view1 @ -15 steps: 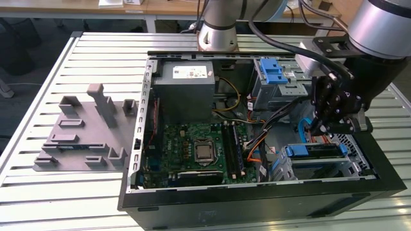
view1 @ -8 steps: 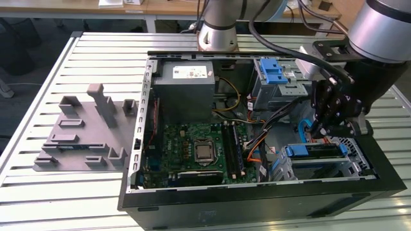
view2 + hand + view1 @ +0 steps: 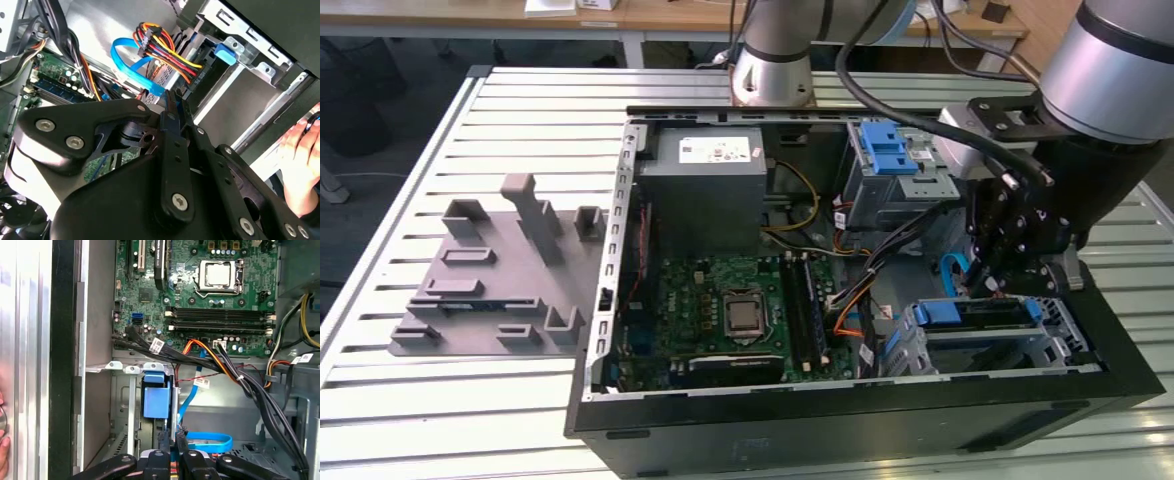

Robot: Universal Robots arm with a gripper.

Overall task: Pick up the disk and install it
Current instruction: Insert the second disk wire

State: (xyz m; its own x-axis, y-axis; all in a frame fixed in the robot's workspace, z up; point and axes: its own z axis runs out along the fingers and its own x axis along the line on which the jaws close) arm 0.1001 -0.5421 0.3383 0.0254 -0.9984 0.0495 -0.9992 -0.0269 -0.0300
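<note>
The disk [image 3: 974, 320] sits in the metal drive cage [image 3: 1061, 345] at the corner of the open computer case, on the exterior view's right. The blue end of its frame [image 3: 156, 401] faces out of the cage in the first wrist view, and shows as a blue tab [image 3: 225, 52] in the second wrist view. My gripper [image 3: 1007, 288] hangs just above the cage, inside the case. Its fingertips [image 3: 163, 439] stand close together, shut, beside the end of a flat blue cable [image 3: 132, 62]. Whether they pinch that cable I cannot tell. A bundle of coloured power wires [image 3: 167, 52] runs to the disk's end.
A green motherboard [image 3: 734, 310] fills the case floor, with a grey metal box [image 3: 704, 190] behind it and a light-blue latch [image 3: 894, 150] on the upper cage. A grey fixture plate [image 3: 494, 290] lies on the exterior view's left. A person's hand [image 3: 300, 165] rests beside the case.
</note>
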